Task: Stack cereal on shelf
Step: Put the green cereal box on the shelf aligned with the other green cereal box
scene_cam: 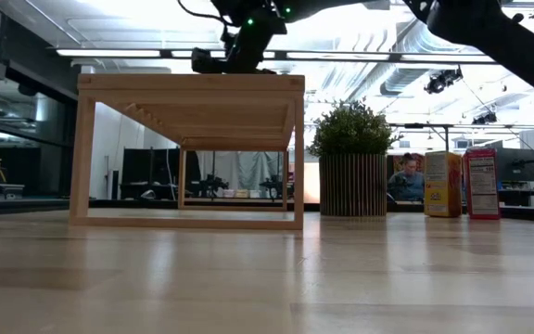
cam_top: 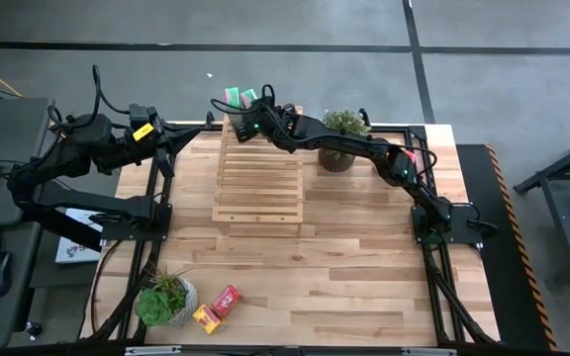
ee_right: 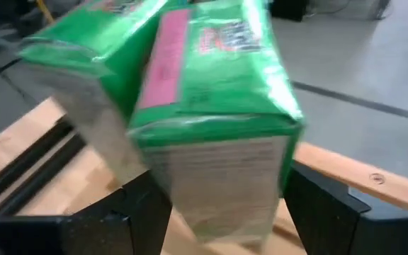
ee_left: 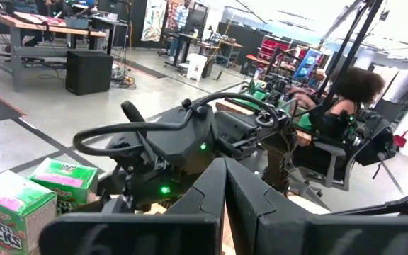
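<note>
Fingers (ee_right: pixel 140 212) of the right gripper (cam_top: pixel 248 123) are standing wide apart on either side of a green cereal box (ee_right: pixel 214 106) at the far end of the shelf (cam_top: pixel 259 178). In the right wrist view the box is sitting between the two dark fingers, with no clear gap showing on either side, so whether they are pressing on it I cannot tell. A second green cereal box (ee_right: pixel 83 64) is leaning just beside the first one, tilted. From above, both green boxes are showing at the shelf's far edge, just beyond the right gripper.

Fingers of the left gripper (cam_top: pixel 191 132) are lying pressed together with nothing between them, hovering over the far left corner of the bench (cam_top: pixel 364 267), near the shelf's far left corner. In the left wrist view the two green boxes are appearing beyond the closed fingers (ee_left: pixel 211 205), beside the right arm.

Near the far right side of the bench a potted plant (cam_top: pixel 341 138) is standing, and in the low view a yellow cereal box (scene_cam: pixel 442 184) and a red-pink cereal box (scene_cam: pixel 481 183) are standing upright beside it. At the near left corner another potted plant (cam_top: pixel 163 299) is sitting, with a second yellow cereal box (cam_top: pixel 206 317) and a second red-pink cereal box (cam_top: pixel 227 300) standing just beside it.
</note>
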